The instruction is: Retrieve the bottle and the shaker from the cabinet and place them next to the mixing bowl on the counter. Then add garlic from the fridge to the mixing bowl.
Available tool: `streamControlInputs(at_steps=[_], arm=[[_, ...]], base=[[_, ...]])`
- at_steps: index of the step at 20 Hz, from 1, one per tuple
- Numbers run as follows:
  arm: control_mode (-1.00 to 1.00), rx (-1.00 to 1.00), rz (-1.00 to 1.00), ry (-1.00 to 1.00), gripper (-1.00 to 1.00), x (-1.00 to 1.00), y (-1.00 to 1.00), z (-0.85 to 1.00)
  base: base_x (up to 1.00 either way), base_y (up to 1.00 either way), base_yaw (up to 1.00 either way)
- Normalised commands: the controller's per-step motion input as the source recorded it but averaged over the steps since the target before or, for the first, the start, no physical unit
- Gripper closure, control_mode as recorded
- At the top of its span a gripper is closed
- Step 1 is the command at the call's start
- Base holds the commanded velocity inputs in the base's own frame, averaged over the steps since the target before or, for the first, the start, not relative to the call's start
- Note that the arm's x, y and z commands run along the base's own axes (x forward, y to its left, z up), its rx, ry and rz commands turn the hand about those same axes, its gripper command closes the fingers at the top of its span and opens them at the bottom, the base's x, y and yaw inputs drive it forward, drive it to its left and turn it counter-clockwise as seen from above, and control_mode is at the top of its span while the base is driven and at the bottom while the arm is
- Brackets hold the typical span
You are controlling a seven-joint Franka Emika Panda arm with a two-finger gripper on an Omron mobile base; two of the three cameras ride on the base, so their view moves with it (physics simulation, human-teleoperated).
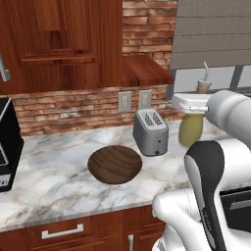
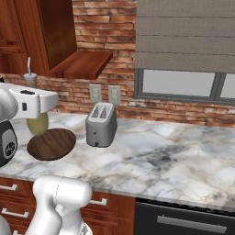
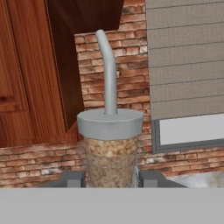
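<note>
Pincer [image 3: 110, 178] clamped shut, arm raised, wrist level.

The white marble tabletop [image 1: 59, 181] with grey veins carries a round dark wooden bowl [image 1: 115, 164] near its front edge. Just beside the bowl, nearer the brick wall, stands a grey toaster [image 1: 150, 131], upright.

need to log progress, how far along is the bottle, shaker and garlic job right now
Done: the bottle looks to be out of the cabinet.

In hand: the gripper appears shut on the bottle, carrying it near the toaster. It is not yet set down by the mixing bowl.

Left: place the bottle on the counter, fetch the shaker, then add the garlic. The bowl holds nothing.
</note>
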Motion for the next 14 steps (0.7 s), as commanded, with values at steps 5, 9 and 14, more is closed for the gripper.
streamControlInputs(at_steps=[5, 9, 14], arm=[[-1.0, 0.0, 0.03, -0.01, 1.0, 0.0, 0.0, -0.05], [-1.0, 0.01, 0.31, -0.07, 1.0, 0.0, -0.53, -0.38], [-1.0, 0.0, 0.41, -0.02, 1.0, 0.1, -0.58, -0.56]], base=[[0.0, 0.0, 0.0], [0.0, 0.0, 0.0], [0.0, 0.0, 0.0]])
